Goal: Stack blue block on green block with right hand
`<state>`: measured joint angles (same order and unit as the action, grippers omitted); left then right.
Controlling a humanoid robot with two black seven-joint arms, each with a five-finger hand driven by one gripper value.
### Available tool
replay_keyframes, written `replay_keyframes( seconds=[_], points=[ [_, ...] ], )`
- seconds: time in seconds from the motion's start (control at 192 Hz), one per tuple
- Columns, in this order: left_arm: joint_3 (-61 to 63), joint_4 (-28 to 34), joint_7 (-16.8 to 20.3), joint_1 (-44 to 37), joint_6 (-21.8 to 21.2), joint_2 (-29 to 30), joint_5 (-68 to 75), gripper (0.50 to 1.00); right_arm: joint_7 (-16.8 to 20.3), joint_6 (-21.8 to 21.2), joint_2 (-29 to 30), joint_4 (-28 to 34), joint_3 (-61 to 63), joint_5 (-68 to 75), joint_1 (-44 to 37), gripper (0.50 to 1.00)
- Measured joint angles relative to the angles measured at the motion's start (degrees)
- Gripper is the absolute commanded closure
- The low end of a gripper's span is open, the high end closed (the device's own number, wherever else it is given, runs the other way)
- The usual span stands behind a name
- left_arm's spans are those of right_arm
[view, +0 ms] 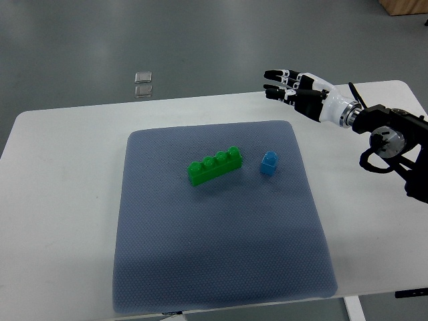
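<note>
Right hand (289,85) open above table edge; blue block (269,162) beside green block (215,165) on mat (221,267)

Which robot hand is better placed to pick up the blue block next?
The right. The right robot hand is in view, fingers open, above the mat's far right corner, on the blue block's side. The green block lies just left of it. No left arm shows.

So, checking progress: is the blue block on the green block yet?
No, the blue block sits on the mat beside the green block.
</note>
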<state>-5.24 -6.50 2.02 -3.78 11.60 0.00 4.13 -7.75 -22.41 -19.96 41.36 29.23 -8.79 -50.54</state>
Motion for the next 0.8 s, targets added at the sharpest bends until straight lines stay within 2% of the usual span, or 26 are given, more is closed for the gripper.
replay_keyframes(
  seconds=[0.626,0.798],
  points=[
    [-0.24,-0.2,0.02,0.26,0.0,0.0,0.0,0.5,0.01,-0.08,-0.17,-0.06,-0.29,0.0,0.09,0.583],
    [-0.19,-0.17,0.01,0.27,0.0,0.0,0.0,0.5,0.01,-2.91,-0.5,-0.05,-0.29,0.0,-0.16,0.583]
  ],
)
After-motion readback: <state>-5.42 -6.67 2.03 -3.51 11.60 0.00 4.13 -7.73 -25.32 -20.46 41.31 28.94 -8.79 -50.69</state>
